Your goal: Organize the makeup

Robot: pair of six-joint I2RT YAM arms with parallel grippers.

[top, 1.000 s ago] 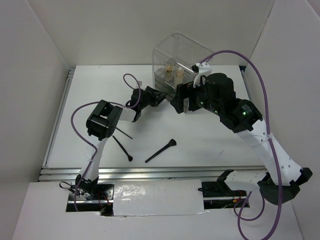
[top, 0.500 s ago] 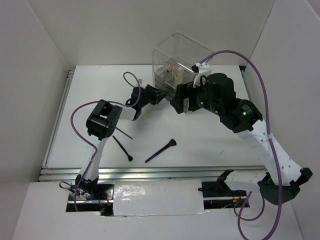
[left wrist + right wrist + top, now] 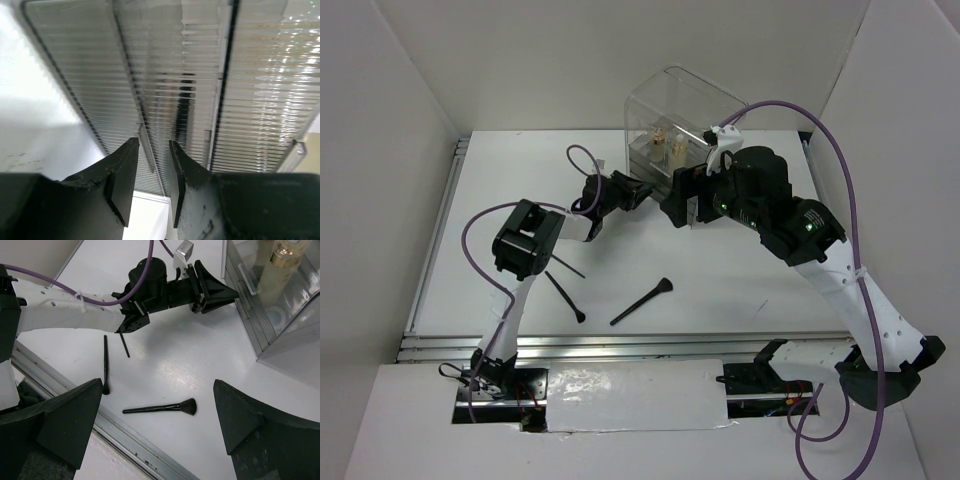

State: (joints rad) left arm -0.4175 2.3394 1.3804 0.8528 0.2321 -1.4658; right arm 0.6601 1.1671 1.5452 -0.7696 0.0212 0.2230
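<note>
The clear acrylic box (image 3: 685, 105) stands at the back and holds a cream tube with a gold collar (image 3: 280, 260) and a gold-topped piece (image 3: 657, 140). My left gripper (image 3: 648, 192) points at its ribbed drawer fronts (image 3: 190, 75). Its jaws stand a narrow gap apart, and a clear drawer handle (image 3: 145, 145) runs between the tips without visibly touching either. My right gripper (image 3: 160, 430) hangs wide open above the table, holding nothing. Three black brushes lie loose: a fan-headed one (image 3: 160, 409), a thin one (image 3: 105, 365) and a short thin one (image 3: 124, 346).
The left arm (image 3: 75, 315) stretches across the table towards the box. A metal rail (image 3: 140, 450) runs along the near edge, close to the brushes. White walls enclose the table on the left, back and right.
My left gripper has edged slightly towards the box's drawers. The right arm and the brushes have not moved.
</note>
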